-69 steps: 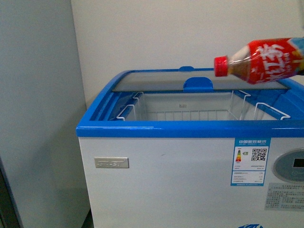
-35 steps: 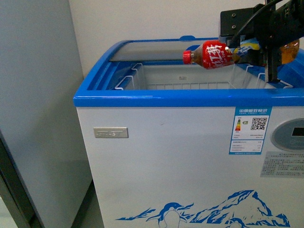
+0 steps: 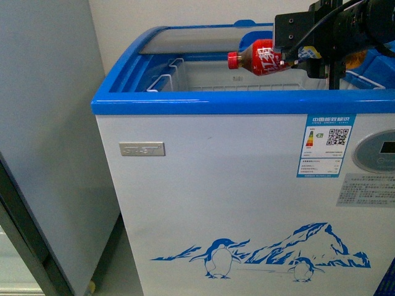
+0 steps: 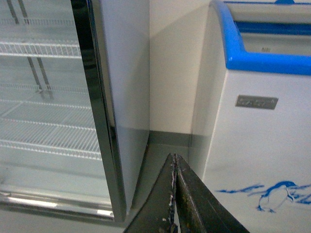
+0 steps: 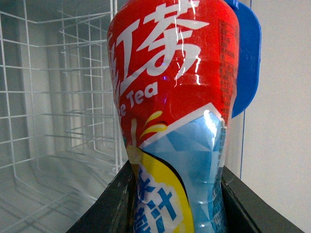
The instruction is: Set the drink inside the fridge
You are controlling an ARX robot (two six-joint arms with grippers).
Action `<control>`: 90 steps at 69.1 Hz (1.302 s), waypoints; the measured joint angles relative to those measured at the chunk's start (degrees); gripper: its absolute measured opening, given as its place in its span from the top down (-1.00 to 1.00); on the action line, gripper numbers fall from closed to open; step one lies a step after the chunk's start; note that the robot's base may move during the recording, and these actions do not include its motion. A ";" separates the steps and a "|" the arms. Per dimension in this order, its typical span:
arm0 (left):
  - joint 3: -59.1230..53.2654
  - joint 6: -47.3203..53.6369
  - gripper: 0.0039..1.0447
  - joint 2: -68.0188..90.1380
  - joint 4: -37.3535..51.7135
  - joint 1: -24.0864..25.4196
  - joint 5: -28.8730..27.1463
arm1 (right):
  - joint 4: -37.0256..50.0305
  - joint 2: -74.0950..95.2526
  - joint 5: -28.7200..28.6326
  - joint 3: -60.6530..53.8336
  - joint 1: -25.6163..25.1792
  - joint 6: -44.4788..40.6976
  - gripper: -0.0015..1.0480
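Observation:
The fridge [image 3: 247, 179] is a white chest cooler with a blue top rim, a penguin graphic and a silver badge; its glass lid is slid back and white wire baskets [image 3: 176, 74] show inside. My right gripper [image 3: 302, 55] is shut on the drink bottle [image 3: 256, 60], a red-capped, red-labelled tea bottle held sideways over the open fridge, cap pointing left. In the right wrist view the bottle [image 5: 175, 111] fills the frame between the jaws, above the baskets [image 5: 53, 97]. My left gripper [image 4: 174, 167] is shut and empty, low beside the fridge's left side [image 4: 257, 145].
A tall grey upright cabinet [image 3: 49, 135] stands close to the fridge's left; its glass door and wire shelves [image 4: 43, 87] show in the left wrist view. A narrow floor gap [image 4: 160, 150] runs between them. A white wall is behind.
The bottle and right arm have moved left and down over the fridge opening. The front view has dropped, showing more of the fridge's front and the penguin graphic.

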 joint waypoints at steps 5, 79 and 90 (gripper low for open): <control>0.00 0.00 0.96 -2.36 -0.98 0.00 0.00 | 1.90 0.28 0.31 -0.57 -0.02 -1.70 0.30; 0.00 0.02 0.96 -2.69 -1.18 0.00 0.02 | 7.32 8.96 11.43 2.75 -1.90 2.25 0.31; 0.00 0.00 0.96 -2.71 -1.20 0.00 -0.02 | 4.04 8.52 9.44 2.71 -1.51 4.09 0.32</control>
